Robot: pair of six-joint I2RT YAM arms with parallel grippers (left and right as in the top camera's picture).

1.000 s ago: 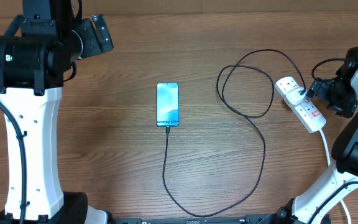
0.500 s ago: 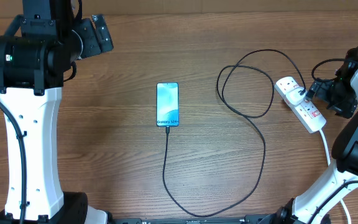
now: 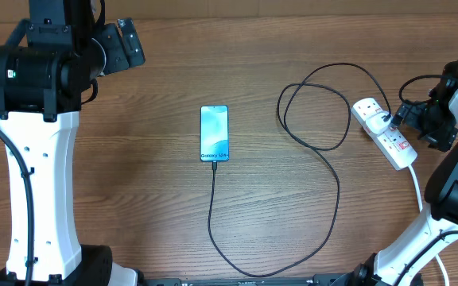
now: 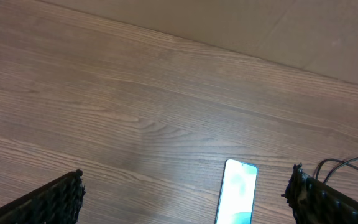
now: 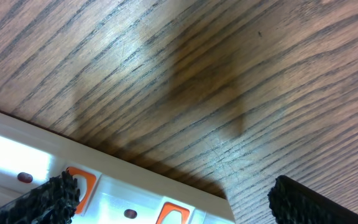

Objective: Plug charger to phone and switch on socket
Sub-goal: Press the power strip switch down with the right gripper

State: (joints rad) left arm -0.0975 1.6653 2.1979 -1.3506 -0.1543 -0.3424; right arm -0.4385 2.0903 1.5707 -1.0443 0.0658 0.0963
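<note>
The phone (image 3: 215, 133) lies flat mid-table with its blue screen lit. It also shows in the left wrist view (image 4: 238, 198). The charger cable (image 3: 336, 187) runs from the phone's near end, loops round the front, coils at the right and ends in a white plug (image 3: 384, 121) in the socket (image 3: 394, 145). My right gripper (image 3: 405, 114) is open, low by the socket. In the right wrist view (image 5: 173, 202) one finger is over the white strip (image 5: 110, 190) beside an orange-red switch (image 5: 83, 180). My left gripper (image 3: 126, 44) is open and empty at the far left, with the phone between its fingers (image 4: 51, 202) in the wrist view.
The socket's thick white cord (image 3: 417, 187) runs toward the front right beside the right arm's base. The left arm's white column (image 3: 42, 183) stands at the left. A loop of the cable (image 4: 347, 163) shows at the right edge of the left wrist view.
</note>
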